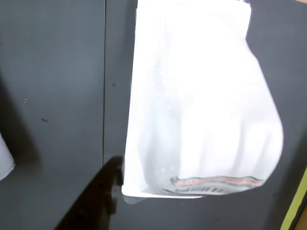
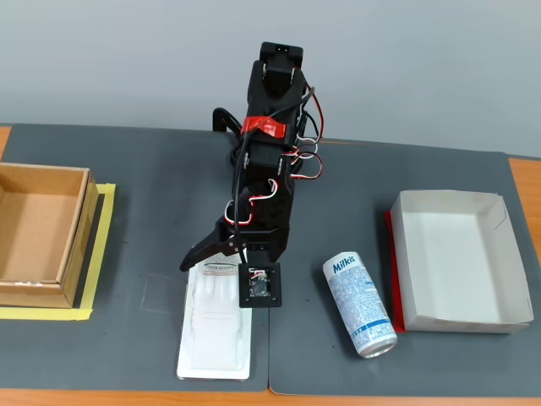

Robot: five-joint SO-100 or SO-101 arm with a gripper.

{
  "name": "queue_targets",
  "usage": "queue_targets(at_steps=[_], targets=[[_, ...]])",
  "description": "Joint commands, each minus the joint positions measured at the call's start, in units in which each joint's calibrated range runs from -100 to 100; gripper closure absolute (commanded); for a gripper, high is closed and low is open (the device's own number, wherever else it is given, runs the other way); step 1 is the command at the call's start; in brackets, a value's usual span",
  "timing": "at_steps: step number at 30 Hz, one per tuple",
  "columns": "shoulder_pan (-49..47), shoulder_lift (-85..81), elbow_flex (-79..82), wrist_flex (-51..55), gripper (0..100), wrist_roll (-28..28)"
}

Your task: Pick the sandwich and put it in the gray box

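Sandwich (image 1: 196, 100): wrist view, filling frame from centre to 12 o'clock, label end at 6; one dark finger (image 1: 103, 191) showing at 7, apparently lining up a grasp.

Fixed view: gripper (image 2: 221, 254) hovering spread over sandwich (image 2: 215, 326); gray box (image 2: 456, 262) waiting at 3 o'clock, Milkis can (image 2: 359, 303) lying between.

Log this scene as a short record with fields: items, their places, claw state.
sandwich: flat white pack lying on the dark mat, front centre in the fixed view
claw: low over the sandwich's label end, open, not yet holding it
gray box: right side, nothing in it
can: Milkis can on its side, between the sandwich and the gray box
brown box: left edge, inside yellow tape
task state: sandwich not yet picked
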Motion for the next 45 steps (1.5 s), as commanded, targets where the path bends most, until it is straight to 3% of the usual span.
queue_targets(at_steps=[1,37,45], targets=[[0.35,-0.02,-2.86,-0.81,50,0.16],[0.35,18.47,-9.46,-0.29,51,0.16],[0.35,17.62,-9.46,-0.03,73,0.22]])
